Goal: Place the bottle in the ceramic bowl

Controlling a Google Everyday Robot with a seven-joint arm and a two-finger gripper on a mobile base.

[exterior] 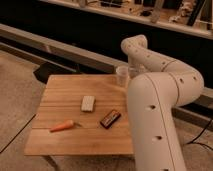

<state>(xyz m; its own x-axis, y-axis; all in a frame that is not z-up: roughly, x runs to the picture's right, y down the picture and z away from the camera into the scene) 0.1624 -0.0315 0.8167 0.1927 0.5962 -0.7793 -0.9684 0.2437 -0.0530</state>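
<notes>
The robot's white arm (172, 75) rises thick at the right of the view, bends at an elbow and curves back leftward, then turns down over the far right corner of the wooden table (65, 142). The gripper (132, 71) hangs at that corner, mostly hidden behind the arm's last link, so it cannot be told whether it is clenched, released or grasping anything. Just beside it on its left stands a pale, translucent container, apparently the bottle (121, 76), upright at the table's far edge. Whether the gripper touches it cannot be told. Three other things lie on the tabletop, well apart from the bottle. A pale rectangular block (88, 103) lies near the middle. A dark flat packet (110, 118) lies to its right and nearer the front, set at an angle. An orange carrot (62, 126) lies toward the front left, its thicker end pointing right. Behind the table a dark mat (50, 70) lies on the floor, below a long pale ledge (60, 46) that runs across the scene. A dark cable (202, 136) trails on the floor at the right.
</notes>
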